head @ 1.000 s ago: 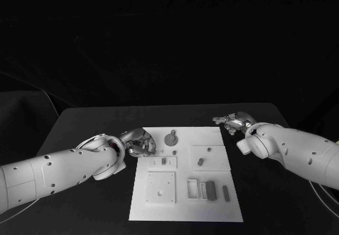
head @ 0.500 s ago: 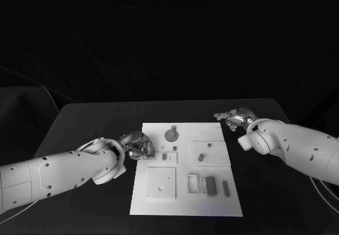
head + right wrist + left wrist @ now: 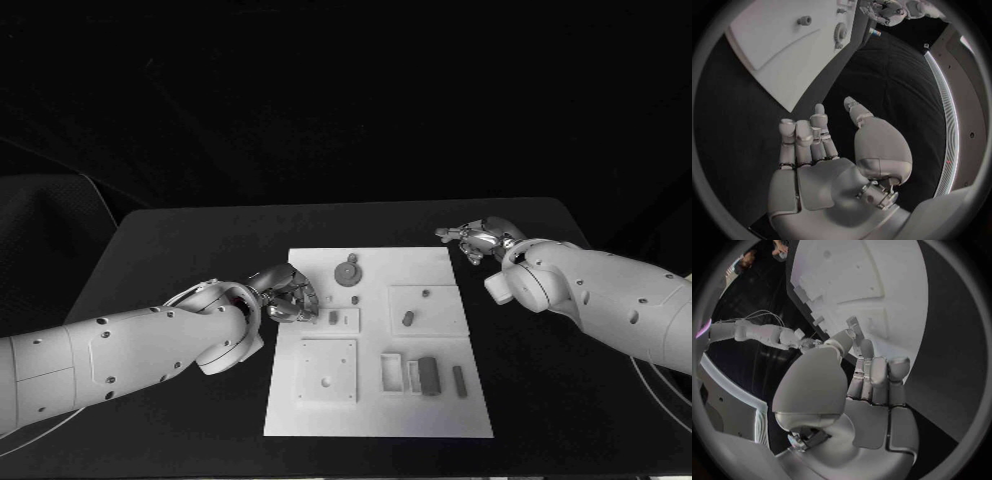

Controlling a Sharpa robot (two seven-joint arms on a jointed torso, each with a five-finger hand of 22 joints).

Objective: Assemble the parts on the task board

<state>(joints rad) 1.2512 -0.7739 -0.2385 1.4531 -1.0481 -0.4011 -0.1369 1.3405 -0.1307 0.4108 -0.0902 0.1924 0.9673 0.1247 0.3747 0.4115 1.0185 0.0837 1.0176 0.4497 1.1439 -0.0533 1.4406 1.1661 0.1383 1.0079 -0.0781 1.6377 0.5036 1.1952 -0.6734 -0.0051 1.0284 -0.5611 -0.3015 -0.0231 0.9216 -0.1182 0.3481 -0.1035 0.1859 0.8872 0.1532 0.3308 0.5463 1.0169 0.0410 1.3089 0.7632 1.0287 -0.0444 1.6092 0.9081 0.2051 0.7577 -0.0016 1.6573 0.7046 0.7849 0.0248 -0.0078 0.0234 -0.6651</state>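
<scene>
The white task board (image 3: 378,405) lies in the middle of the black table. On it are grey parts: a round toothed piece (image 3: 348,270) near the far edge, a small peg (image 3: 408,320) on a raised square, and short bars (image 3: 428,373) near the front. My left hand (image 3: 286,295) hovers over the board's left edge, fingers curled, most likely with something in it. My right hand (image 3: 476,240) hovers off the board's far right corner, its fingers (image 3: 804,137) spread and empty. The right wrist view shows the board (image 3: 773,55), the toothed piece (image 3: 841,34) and a peg (image 3: 804,20).
A square plate with small holes (image 3: 326,368) sits on the board's front left, and a framed slot (image 3: 392,372) beside the bars. Bare black table surrounds the board on all sides. My white forearms reach in from both sides of the table.
The whole picture has shifted a little, so the camera moved. My left hand has edged slightly nearer along the board's left edge. The right hand keeps its place.
</scene>
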